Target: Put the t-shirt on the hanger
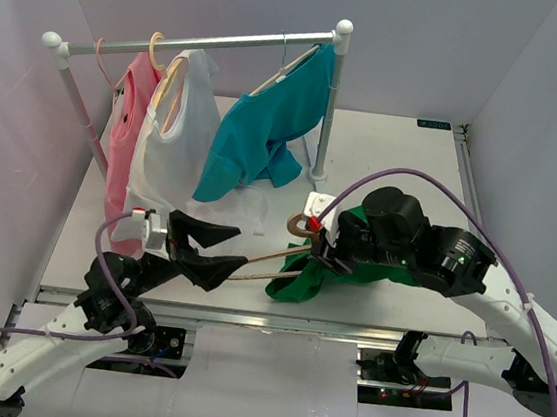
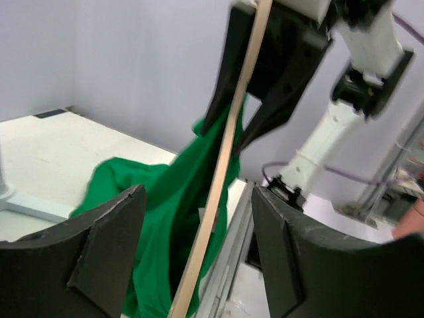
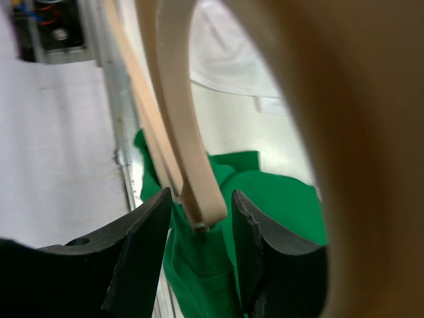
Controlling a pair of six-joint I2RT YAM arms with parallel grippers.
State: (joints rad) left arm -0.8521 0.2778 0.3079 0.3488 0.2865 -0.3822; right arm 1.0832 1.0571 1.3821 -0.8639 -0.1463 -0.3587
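Note:
The bright green t-shirt (image 1: pixel 295 283) hangs bunched from my right gripper near the table's front edge, partly under my right arm. It also shows in the left wrist view (image 2: pixel 146 199) and the right wrist view (image 3: pixel 278 199). The beige hanger (image 1: pixel 265 257) is held off the table, slanting between both grippers, its hook (image 1: pixel 301 227) by my right wrist. My right gripper (image 1: pixel 319 255) (image 3: pixel 199 218) is closed around the hanger's end (image 3: pixel 192 172), just above the shirt. My left gripper (image 1: pixel 242 247) (image 2: pixel 199 258) is open; the hanger's bar (image 2: pixel 225 159) passes between its jaws without touching them.
A clothes rack (image 1: pixel 207 43) stands at the back left with a pink shirt (image 1: pixel 125 141), a white shirt (image 1: pixel 175 146) and a teal-blue t-shirt (image 1: pixel 262 136) on hangers. Its right pole (image 1: pixel 324 133) rises just behind the hanger's hook. The metal front rail (image 1: pixel 246 316) runs below the shirt.

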